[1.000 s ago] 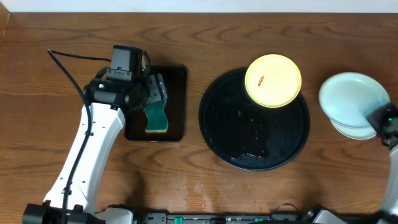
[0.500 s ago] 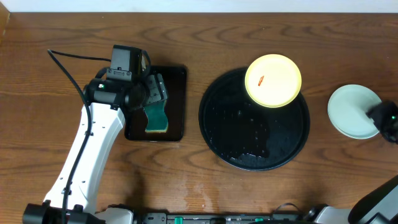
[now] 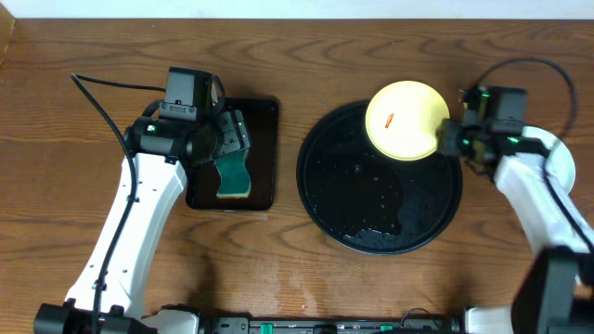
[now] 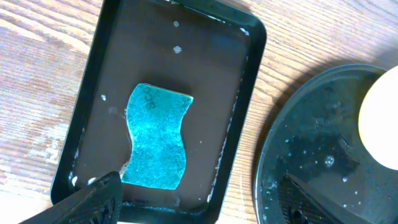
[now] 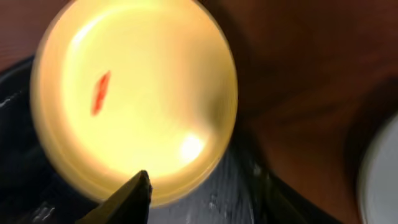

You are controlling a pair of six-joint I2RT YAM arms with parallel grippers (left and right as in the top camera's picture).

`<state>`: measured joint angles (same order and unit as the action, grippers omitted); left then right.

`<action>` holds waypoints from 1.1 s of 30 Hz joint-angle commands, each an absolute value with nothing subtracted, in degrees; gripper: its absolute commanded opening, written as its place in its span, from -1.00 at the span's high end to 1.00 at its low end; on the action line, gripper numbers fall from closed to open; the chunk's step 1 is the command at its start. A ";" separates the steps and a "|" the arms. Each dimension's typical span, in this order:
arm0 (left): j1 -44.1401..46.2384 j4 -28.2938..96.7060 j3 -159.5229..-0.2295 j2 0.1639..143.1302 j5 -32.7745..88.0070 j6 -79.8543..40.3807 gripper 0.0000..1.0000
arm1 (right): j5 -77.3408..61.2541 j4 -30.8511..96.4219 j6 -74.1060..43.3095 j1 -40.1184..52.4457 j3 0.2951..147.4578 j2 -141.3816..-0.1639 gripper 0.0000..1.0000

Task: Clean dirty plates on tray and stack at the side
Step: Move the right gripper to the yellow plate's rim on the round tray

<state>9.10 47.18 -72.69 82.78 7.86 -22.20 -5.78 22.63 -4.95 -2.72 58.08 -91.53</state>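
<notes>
A pale yellow plate (image 3: 406, 121) with a red-orange smear (image 3: 390, 120) rests on the back right rim of the round black tray (image 3: 371, 213). My right gripper (image 3: 452, 139) is open at that plate's right edge. In the right wrist view one fingertip (image 5: 134, 193) hangs over the yellow plate (image 5: 134, 93) near its rim, the other off to its side. A pale mint plate's edge (image 5: 387, 180) shows at the far right. My left gripper (image 3: 229, 137) is open and empty over the teal sponge (image 3: 234, 176).
The sponge (image 4: 155, 146) lies in a small rectangular black tray (image 4: 245, 81) with a wet film, left of the round tray. The round tray's floor is wet with droplets. A black cable (image 3: 102, 88) loops from the left gripper back over the left arm.
The right gripper has let go of a mint plate at the table's right edge. The right arm then swung left to the yellow plate. The left arm has not moved.
</notes>
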 commanded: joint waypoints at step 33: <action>9.06 47.29 -73.63 82.94 8.38 -21.65 -0.61 | 2.26 30.04 -2.63 5.74 58.35 -94.08 0.00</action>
